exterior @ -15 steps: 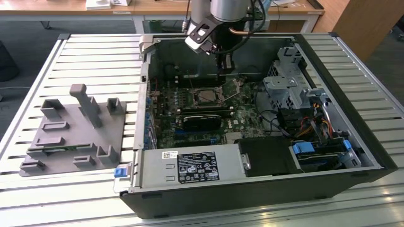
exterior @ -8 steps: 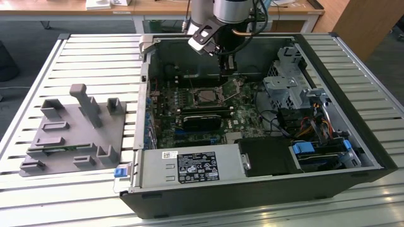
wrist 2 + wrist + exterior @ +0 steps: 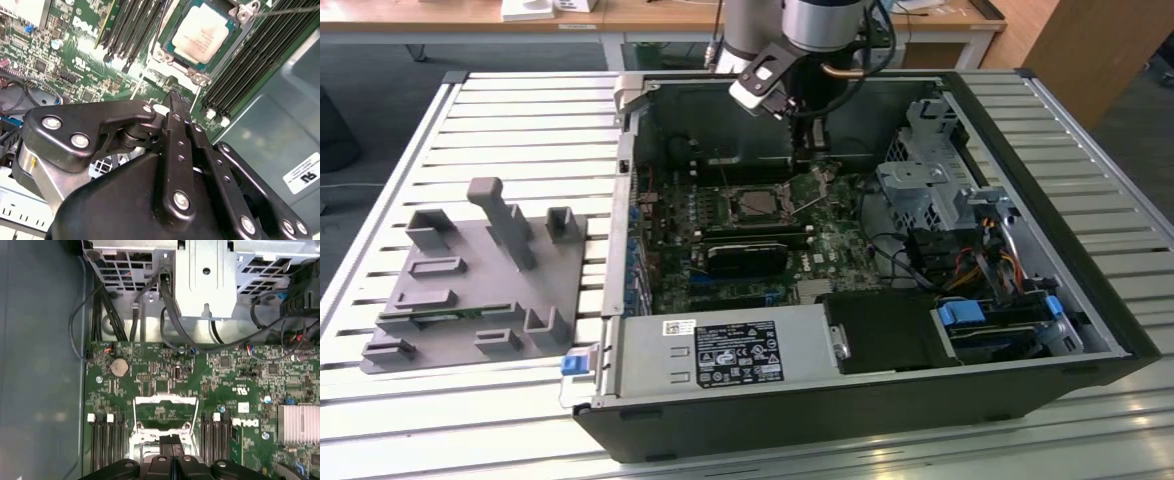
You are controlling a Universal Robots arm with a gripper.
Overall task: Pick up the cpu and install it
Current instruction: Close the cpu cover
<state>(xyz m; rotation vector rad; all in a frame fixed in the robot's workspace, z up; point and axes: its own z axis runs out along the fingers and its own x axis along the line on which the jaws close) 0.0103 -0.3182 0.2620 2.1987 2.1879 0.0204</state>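
The cpu (image 3: 202,32), a flat square chip with a pale silvery top, lies inside the motherboard socket (image 3: 172,47) in the second wrist view. In the exterior view it is a small square (image 3: 757,204) in the middle of the board. My gripper (image 3: 809,148) hangs above the board just beside the socket, toward the drive cages. Its black fingers (image 3: 178,99) are pressed together with nothing between them. The first wrist view has the shut fingertips (image 3: 171,441) over the socket's raised metal frame (image 3: 165,402).
The open computer case (image 3: 1067,330) lies on a slatted table (image 3: 520,110). A thin socket lever (image 3: 285,10) sticks out beside the socket. Memory slots (image 3: 250,65) flank it. Drive cages and cables (image 3: 947,200) fill the exterior view's right. A grey tray (image 3: 467,290) stands at its left.
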